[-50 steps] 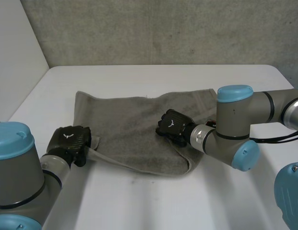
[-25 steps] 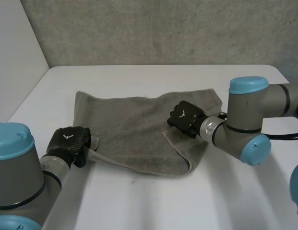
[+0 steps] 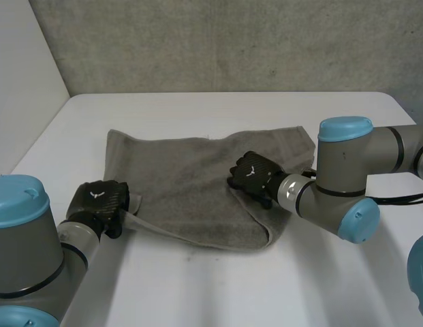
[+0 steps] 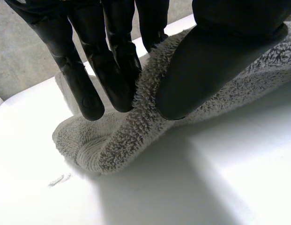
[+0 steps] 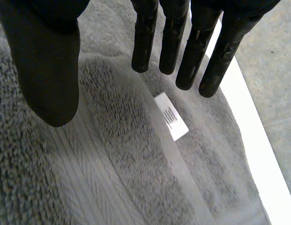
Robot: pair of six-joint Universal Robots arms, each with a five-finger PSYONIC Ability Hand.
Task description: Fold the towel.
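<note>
We see a grey terry towel (image 3: 177, 184) lying on a flat white table (image 3: 197, 286). Its long axis runs side to side, from one arm across to the other. The towel's right near part lies doubled over the rest as a slanting flap.

The robot's black left hand (image 3: 99, 203) is at the towel's near left corner. Its fingers (image 4: 112, 70) and thumb are closed on that corner, pinching a lifted fold of cloth between them. The rest of the towel stretches away from this hand towards the other arm.

The black right hand (image 3: 251, 176) is over the towel's right middle, at the upper edge of the doubled flap. Its fingers are straight and spread away from the thumb, gripping nothing. A small white sewn-in label (image 5: 171, 123) lies on the cloth just beyond its fingertips.

We judge that the next fold turns on the pinched corner. The whole length of the towel lies to the right of the left hand, so that corner would be carried along the long axis towards the right hand.

The grey right arm (image 3: 334, 184) covers part of the towel's right end. We cannot tell whether the right hand's fingertips touch the cloth or hang just above it.
</note>
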